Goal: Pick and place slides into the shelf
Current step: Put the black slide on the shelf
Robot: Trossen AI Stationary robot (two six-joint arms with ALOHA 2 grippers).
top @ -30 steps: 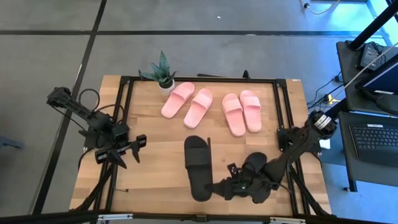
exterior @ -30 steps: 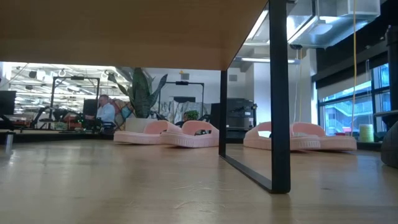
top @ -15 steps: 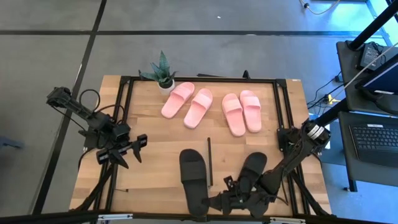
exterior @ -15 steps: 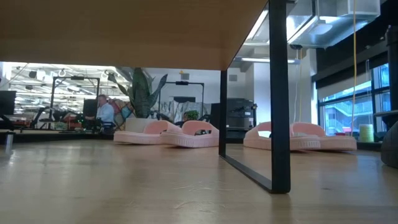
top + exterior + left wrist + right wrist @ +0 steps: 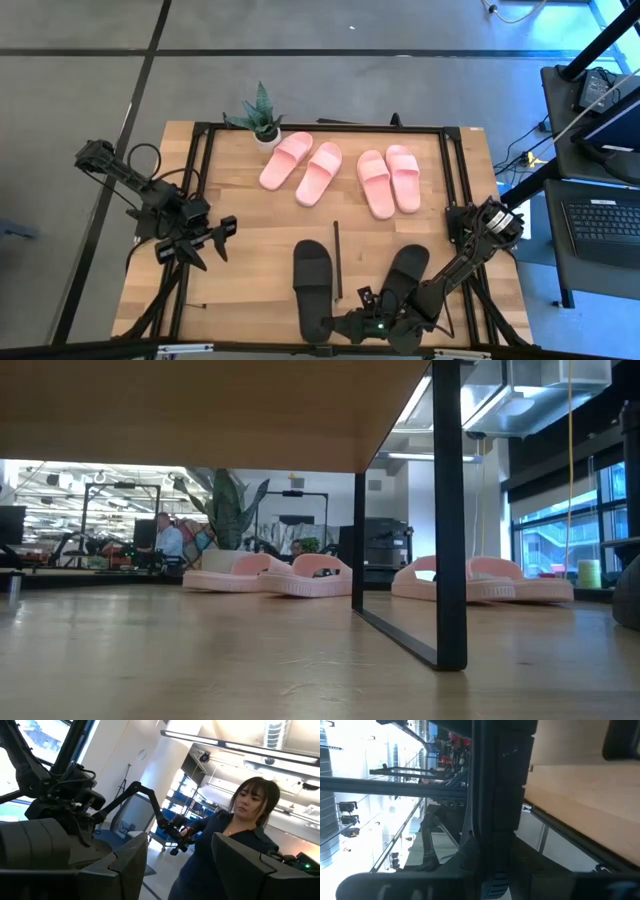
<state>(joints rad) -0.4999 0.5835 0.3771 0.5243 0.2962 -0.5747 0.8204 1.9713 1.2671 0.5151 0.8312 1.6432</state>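
One black slide (image 5: 312, 285) lies lengthwise left of the shelf's thin black end frame (image 5: 338, 260), with my right gripper (image 5: 345, 325) at its heel end near the table's near edge. The low view shows the shelf's board (image 5: 200, 410) from below and nothing dark under it. The second black slide (image 5: 407, 272) lies flat right of the frame. Two pink pairs (image 5: 302, 167) (image 5: 390, 180) rest sole-down toward the far edge, as the low view shows them (image 5: 265, 575) (image 5: 480, 580). My left gripper (image 5: 218, 240) hangs open over the left side, holding nothing (image 5: 180, 870). My right gripper is shut on the black slide at its heel end (image 5: 324, 322), reaching in low from the table's right. The slide points lengthwise toward the far edge. The gripper's own body hides the fingers, so the kind of pinch does not show.
A potted plant (image 5: 262, 120) stands at the far edge beside the pink slides. A black frame (image 5: 200, 180) runs along the table's left, far and right sides. The shelf's leg (image 5: 450, 510) stands on the tabletop. A person (image 5: 235, 835) shows in the room beyond.
My right gripper has drawn back toward the near edge, and the black slide has gone with it. The slide, which lay across the end frame's line, is now left of it and closer to the near edge. My left arm has kept still.
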